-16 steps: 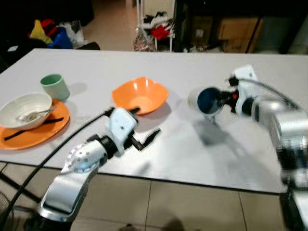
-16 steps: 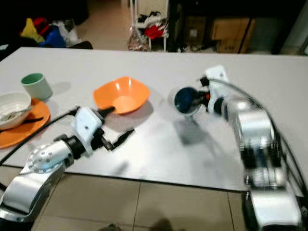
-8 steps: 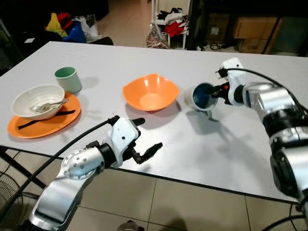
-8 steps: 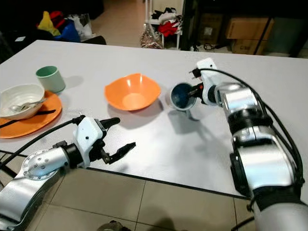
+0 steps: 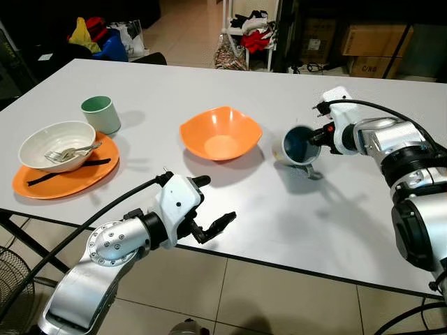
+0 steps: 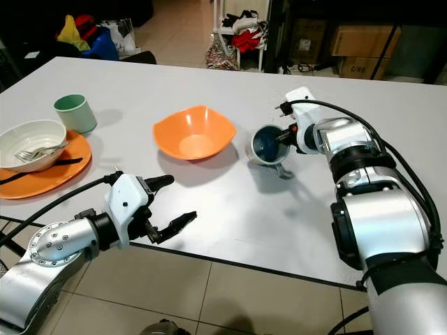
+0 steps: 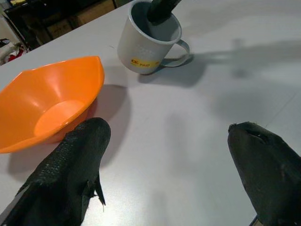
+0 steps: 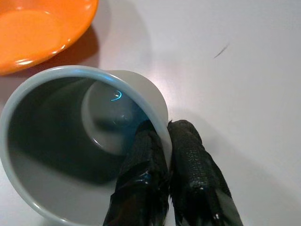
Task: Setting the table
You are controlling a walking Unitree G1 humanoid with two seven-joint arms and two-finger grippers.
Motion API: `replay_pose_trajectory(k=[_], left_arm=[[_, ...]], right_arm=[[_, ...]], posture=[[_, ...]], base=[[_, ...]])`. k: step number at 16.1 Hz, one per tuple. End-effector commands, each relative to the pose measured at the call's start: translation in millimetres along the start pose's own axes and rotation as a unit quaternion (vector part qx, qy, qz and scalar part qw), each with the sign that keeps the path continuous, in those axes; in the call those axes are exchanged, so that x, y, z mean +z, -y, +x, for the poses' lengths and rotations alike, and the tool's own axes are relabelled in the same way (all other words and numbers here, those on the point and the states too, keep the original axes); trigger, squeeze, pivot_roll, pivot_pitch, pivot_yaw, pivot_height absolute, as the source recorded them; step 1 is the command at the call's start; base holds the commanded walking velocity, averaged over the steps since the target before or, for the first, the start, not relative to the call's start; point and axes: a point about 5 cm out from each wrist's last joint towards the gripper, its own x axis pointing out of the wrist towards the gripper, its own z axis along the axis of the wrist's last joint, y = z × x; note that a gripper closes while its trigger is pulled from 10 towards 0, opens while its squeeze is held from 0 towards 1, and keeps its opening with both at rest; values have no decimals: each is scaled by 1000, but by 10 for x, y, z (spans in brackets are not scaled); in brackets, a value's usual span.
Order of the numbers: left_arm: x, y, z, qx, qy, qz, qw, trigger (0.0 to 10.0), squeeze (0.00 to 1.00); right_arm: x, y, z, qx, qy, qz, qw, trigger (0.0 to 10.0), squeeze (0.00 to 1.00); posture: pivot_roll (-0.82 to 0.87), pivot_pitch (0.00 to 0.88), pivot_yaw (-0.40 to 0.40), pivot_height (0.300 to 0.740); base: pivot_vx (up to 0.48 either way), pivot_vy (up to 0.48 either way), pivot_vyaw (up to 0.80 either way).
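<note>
The table (image 5: 363, 230) looks partly set, as a judgement from how things lie. Well away from both tools, at the robot's far left, one place seems finished: an orange plate (image 5: 66, 178) carries a white bowl (image 5: 56, 144) with a fork (image 5: 70, 151) lying in it, a dark utensil (image 5: 66, 169) rests on the plate beside the bowl, and a green cup (image 5: 100, 114) stands just behind them. It cannot be told whether the green cup holds anything.

A second place appears to be under way. The right tool (image 8: 167, 141) pinches the rim of a grey mug (image 6: 267, 146), one finger inside the wall and one outside, closed tight on it. The mug is tilted toward the robot, its handle low against the table on the near side, so it seems not yet set down squarely. Its dark blue inside is empty. Just beside the mug, on the side away from the right arm, sits an empty orange bowl (image 5: 220, 132).

The left tool (image 5: 209, 209) hovers at the near table edge with its fingers spread wide and nothing between them; the orange bowl lies just beyond its tips, the mug farther ahead.

What probably remains is standing the mug upright and adding a plate and cutlery.
</note>
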Motion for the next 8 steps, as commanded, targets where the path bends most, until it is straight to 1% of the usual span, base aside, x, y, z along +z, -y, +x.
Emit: replay_pose_trajectory(k=[1, 2, 3, 4, 5, 6, 8], left_arm=[[33, 1, -1, -3, 2, 4, 1000, 10000, 0], [32, 0, -2, -1, 3, 4, 1000, 10000, 0], [32, 0, -2, 1, 3, 4, 1000, 10000, 0], [33, 5, -2, 2, 3, 4, 1000, 10000, 0], [33, 9, 0, 3, 4, 4, 1000, 10000, 0], [31, 14, -5, 4, 4, 3, 1000, 10000, 0], [28, 18, -11, 6, 4, 3, 1000, 10000, 0]], right_arm=[[111, 15, -40, 0, 10, -13, 1000, 10000, 0], [122, 6, -38, 4, 13, -5, 1000, 10000, 90], [128, 2, -37, 6, 15, -2, 1000, 10000, 353], [127, 4, -36, 5, 16, -3, 1000, 10000, 769], [124, 6, -35, 4, 15, -4, 1000, 10000, 965], [117, 6, -33, 3, 12, -8, 1000, 10000, 1000], [112, 6, -31, 3, 11, -8, 1000, 10000, 1000]], posture=[[149, 0, 52, 740], [151, 0, 47, 740], [152, 0, 43, 740], [155, 0, 38, 740], [158, 0, 34, 740], [160, 0, 31, 740], [164, 0, 26, 740]], base=[[0, 0, 0], [0, 0, 0], [0, 0, 0], [0, 0, 0], [0, 0, 0], [0, 0, 0], [0, 0, 0]])
